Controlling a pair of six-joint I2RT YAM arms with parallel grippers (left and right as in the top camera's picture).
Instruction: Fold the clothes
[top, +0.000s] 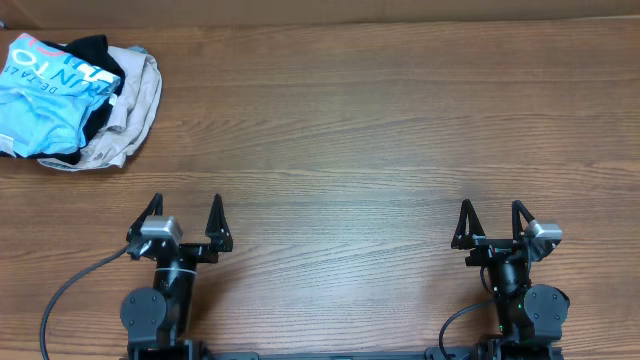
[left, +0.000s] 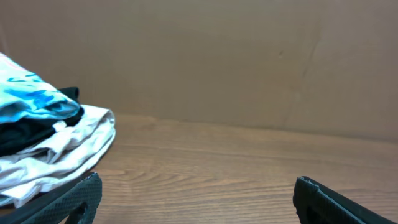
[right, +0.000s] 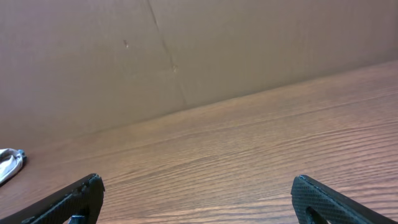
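Left claw (top: 186, 202), right claw (top: 490, 206) gape; one blue T-shirt (top: 40, 100).

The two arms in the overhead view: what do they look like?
Both are black and jointed. The left gripper and right gripper each have two pointed, triangular fingers and a silver-grey block behind them. A black cable trails from the left arm.

Overhead straight down; wrist views low, forward, over the same tabletop (top: 380, 120)

Left gripper (top: 186, 202) sits at seven o'clock, jaws spread wide. Right gripper (top: 490, 207) sits at five o'clock, equally wide; both point toward twelve.
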